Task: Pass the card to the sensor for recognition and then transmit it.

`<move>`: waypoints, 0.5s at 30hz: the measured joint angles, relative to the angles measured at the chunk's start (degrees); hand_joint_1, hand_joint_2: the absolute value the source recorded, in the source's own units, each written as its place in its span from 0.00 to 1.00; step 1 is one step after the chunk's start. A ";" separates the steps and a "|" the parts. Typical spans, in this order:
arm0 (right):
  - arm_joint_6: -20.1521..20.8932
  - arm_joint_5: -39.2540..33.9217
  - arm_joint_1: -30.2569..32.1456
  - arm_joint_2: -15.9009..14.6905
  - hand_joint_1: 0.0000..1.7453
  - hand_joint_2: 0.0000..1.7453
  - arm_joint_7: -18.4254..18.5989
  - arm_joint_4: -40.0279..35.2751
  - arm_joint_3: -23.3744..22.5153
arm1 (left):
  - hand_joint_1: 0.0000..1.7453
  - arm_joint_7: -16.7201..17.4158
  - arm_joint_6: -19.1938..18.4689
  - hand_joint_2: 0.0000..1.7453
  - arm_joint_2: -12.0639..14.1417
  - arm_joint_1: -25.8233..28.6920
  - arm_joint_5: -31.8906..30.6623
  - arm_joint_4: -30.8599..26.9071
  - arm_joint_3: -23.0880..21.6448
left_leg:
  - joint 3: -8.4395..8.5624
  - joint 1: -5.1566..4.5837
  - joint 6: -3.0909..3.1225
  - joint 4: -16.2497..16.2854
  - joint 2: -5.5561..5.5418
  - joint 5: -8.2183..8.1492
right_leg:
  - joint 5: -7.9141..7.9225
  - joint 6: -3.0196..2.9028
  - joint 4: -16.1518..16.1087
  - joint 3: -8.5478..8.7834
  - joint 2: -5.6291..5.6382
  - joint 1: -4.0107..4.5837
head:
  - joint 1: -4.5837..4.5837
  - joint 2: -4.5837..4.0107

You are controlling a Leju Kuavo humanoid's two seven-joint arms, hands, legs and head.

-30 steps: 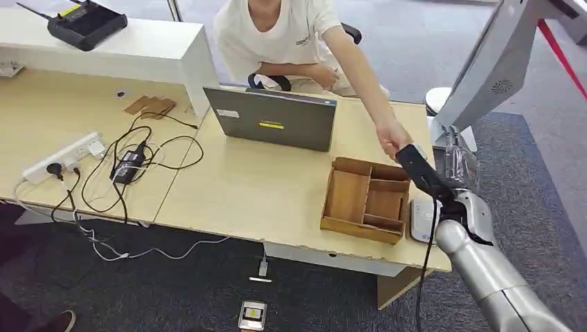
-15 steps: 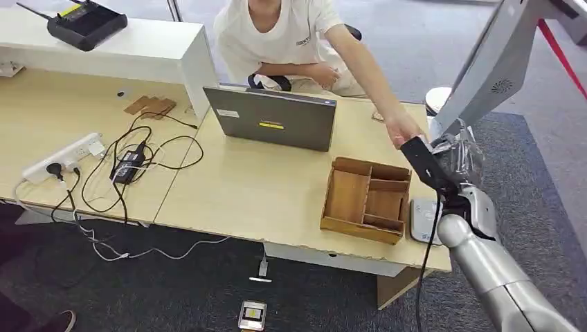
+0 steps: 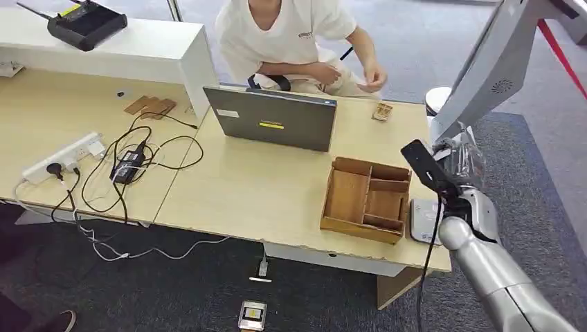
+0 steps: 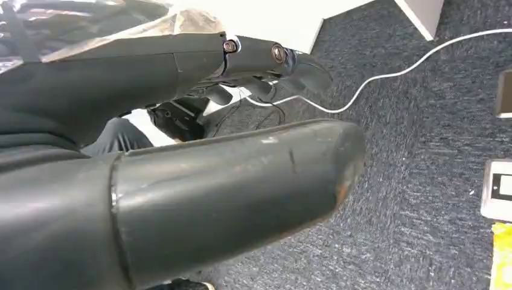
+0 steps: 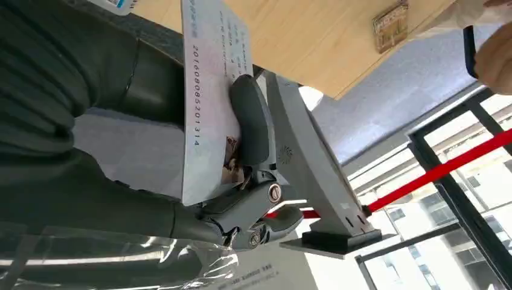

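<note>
Looking down from the head view, the right hand point(image 3: 453, 162) hangs at the right end of the desk point(image 3: 263, 187), just above and a little beyond the sensor point(image 3: 421, 220), a pale flat pad at the desk's near right corner. Beside that pad, to its left, sits the wooden tray point(image 3: 365, 199), and an open laptop point(image 3: 271, 119) stands farther back toward the middle. A person point(image 3: 291, 41) sits on the far side, with one hand point(image 3: 374, 76) drawn in close to their body, well apart from the robot's hand. From this height the card itself is too small and too wrapped in fingers to make out.

From the left wrist view, the left hand point(image 4: 181, 175) hangs over dark carpet, a white cable point(image 4: 386, 72) trailing across the floor beyond it; its fingers are spread open, and nothing is in them.

From the right wrist view, the grip is plain: the right hand's thumb presses the card point(image 5: 211, 103) flat against its fingers, so the hand is clamped on the card, printed face and digits showing.

As a judgement, the pickup is done and the card is in hand near the reader. Lowering it to the sensor for recognition looks not yet finished, and handing it across to the person remains.
</note>
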 joint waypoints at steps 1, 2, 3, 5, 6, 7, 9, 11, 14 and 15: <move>0.28 0.00 0.25 -0.39 1.00 1.00 0.30 -0.46 -0.09 | 0.00 0.02 0.13 0.00 0.02 0.06 0.13 0.00 0.02 | 0.00 0.00 0.00 0.00 0.00 0.00 | 0.00 0.00 0.00 0.00 0.00 0.00 | 0.00 0.00; 0.44 -0.02 0.43 -0.70 1.00 1.00 0.59 -0.77 -0.18 | 0.00 0.00 0.20 0.00 0.02 0.12 0.22 0.00 0.07 | 0.00 0.00 0.00 0.00 0.00 0.00 | 0.00 0.00 0.00 0.00 0.00 0.00 | 0.00 0.00; 0.55 -0.09 0.68 -1.16 1.00 1.00 0.72 -1.08 -0.39 | 0.00 0.00 0.46 0.00 0.00 0.22 0.42 0.00 0.11 | 0.00 0.00 0.00 0.00 0.00 0.00 | 0.00 0.00 -0.01 0.00 0.00 -0.01 | 0.00 0.00; 0.59 -0.41 1.15 -2.01 1.00 1.00 1.07 -1.62 -0.72 | 0.00 0.00 1.09 0.00 0.00 0.56 1.05 0.00 0.33 | 0.00 0.00 0.00 0.00 0.01 -0.01 | 0.00 0.00 -0.02 0.00 0.00 -0.01 | 0.00 0.00; 0.57 -0.53 1.45 -2.40 1.00 1.00 1.11 -1.88 -0.92 | 0.00 -0.02 1.40 0.00 0.00 0.76 1.31 0.00 0.55 | -0.01 0.00 0.00 0.00 0.02 -0.01 | 0.00 0.00 -0.02 0.00 0.01 -0.01 | 0.02 0.00; 0.46 -0.94 1.71 -2.78 1.00 1.00 1.07 -1.97 -1.01 | 0.00 -0.11 1.95 0.00 0.00 0.96 1.84 0.00 0.63 | -0.01 0.00 0.00 0.00 0.02 -0.01 | 0.00 0.00 -0.03 -0.01 0.01 -0.01 | 0.00 0.00; 0.13 -1.90 2.49 -3.50 1.00 1.00 0.70 -2.10 -1.33 | 0.00 -0.39 3.26 0.00 0.00 1.55 2.99 0.02 1.09 | -0.01 0.00 0.00 0.00 0.01 -0.01 | 0.00 0.00 -0.03 0.00 0.01 -0.01 | 0.00 0.00; -0.33 -2.97 3.26 -3.95 1.00 1.00 0.17 -2.08 -1.51 | 0.00 -0.55 4.00 0.00 0.00 2.18 4.22 0.04 1.31 | -0.02 -0.01 0.00 0.00 0.03 -0.01 | 0.00 0.00 -0.03 -0.02 0.01 -0.01 | 0.00 0.00; -0.83 -3.59 4.14 -4.46 1.00 1.00 -0.28 -1.79 -1.79 | 0.00 -0.66 4.39 0.00 0.00 2.82 5.01 0.09 1.49 | -0.02 -0.01 0.00 0.00 0.03 -0.01 | 0.00 0.00 -0.03 -0.02 0.02 0.00 | 0.00 0.00; -0.83 -3.69 4.32 -4.54 1.00 1.00 -0.31 -1.75 -1.84 | 0.00 -0.68 4.41 0.00 0.00 2.96 5.05 0.11 1.51 | -0.02 -0.01 0.00 0.00 0.03 -0.01 | 0.00 0.00 -0.03 -0.02 0.02 0.00 | 0.00 0.00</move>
